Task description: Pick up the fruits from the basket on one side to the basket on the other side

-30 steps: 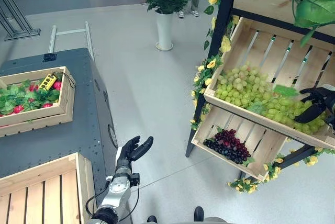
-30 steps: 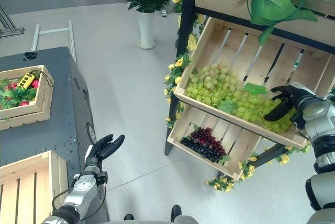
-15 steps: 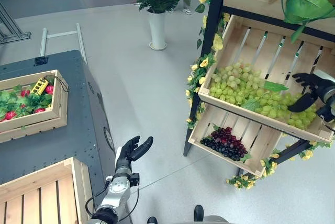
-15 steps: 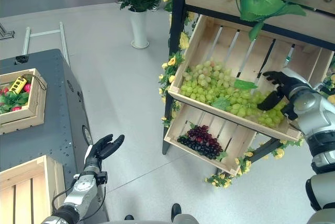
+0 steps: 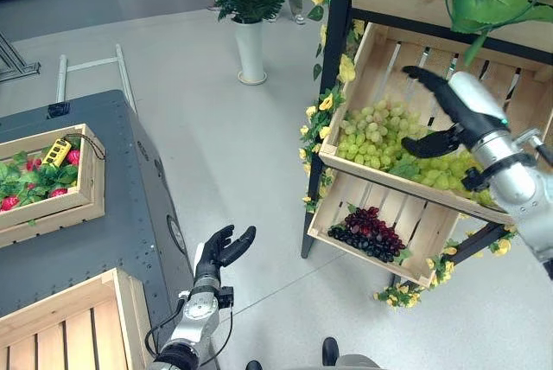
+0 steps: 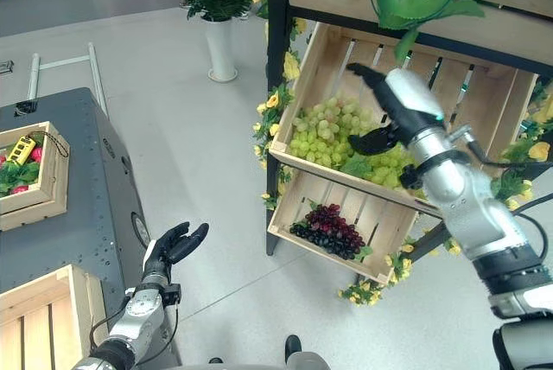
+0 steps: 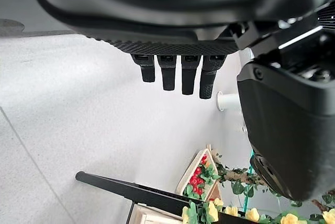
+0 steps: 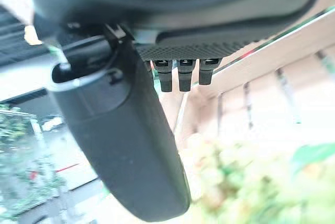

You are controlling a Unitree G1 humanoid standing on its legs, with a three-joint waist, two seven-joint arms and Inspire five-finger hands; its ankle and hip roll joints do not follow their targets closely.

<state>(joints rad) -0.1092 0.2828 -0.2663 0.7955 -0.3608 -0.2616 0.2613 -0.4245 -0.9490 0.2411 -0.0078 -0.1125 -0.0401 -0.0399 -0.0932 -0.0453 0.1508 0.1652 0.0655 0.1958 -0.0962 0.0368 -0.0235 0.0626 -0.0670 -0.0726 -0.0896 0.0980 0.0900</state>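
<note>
The right hand (image 5: 455, 115) is hovering, fingers spread wide and empty, just above the green grapes (image 5: 389, 141) (lining up a grab, likely); the left hand (image 5: 218, 251) is hanging open, idle.

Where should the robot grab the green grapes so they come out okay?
Probably from above, through the crate's open top: the green grapes lie heaped in the tilted upper crate, walled behind and beside. The open right hand hovers over them; curling round one bunch's top looks safest.

text: none legible | labels: none legible | numbers: none | signs: none
</note>
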